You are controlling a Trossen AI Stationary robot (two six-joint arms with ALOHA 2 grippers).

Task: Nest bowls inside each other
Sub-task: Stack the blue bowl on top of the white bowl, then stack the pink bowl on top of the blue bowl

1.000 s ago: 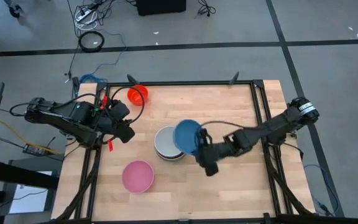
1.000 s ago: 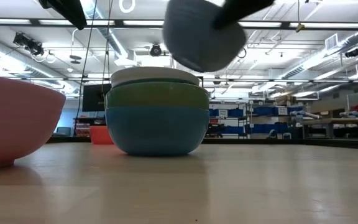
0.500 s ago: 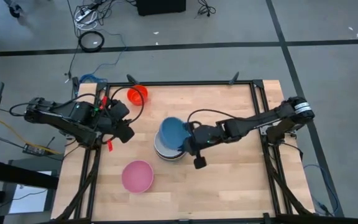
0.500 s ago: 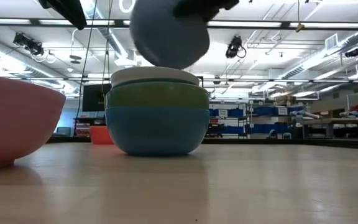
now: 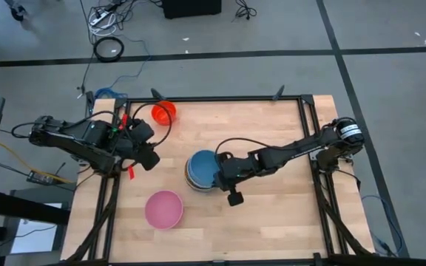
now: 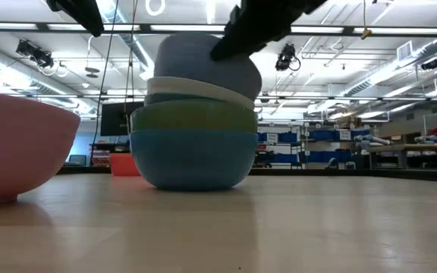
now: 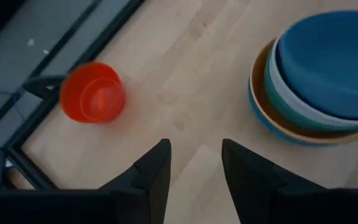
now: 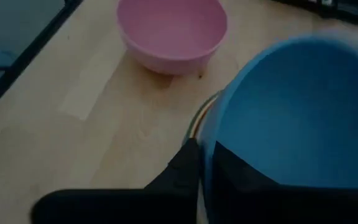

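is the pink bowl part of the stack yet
No, the pink bowl sits alone on the table, apart from the stack where the blue bowl now rests on top.

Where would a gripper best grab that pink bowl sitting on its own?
Probably by the rim. The pink bowl stands upright and open, apart from the stack, so a gripper could likely come straight down with one finger inside the wall and one outside. Its sides are round, smooth and too wide to span, so pinching the thin edge looks safest.
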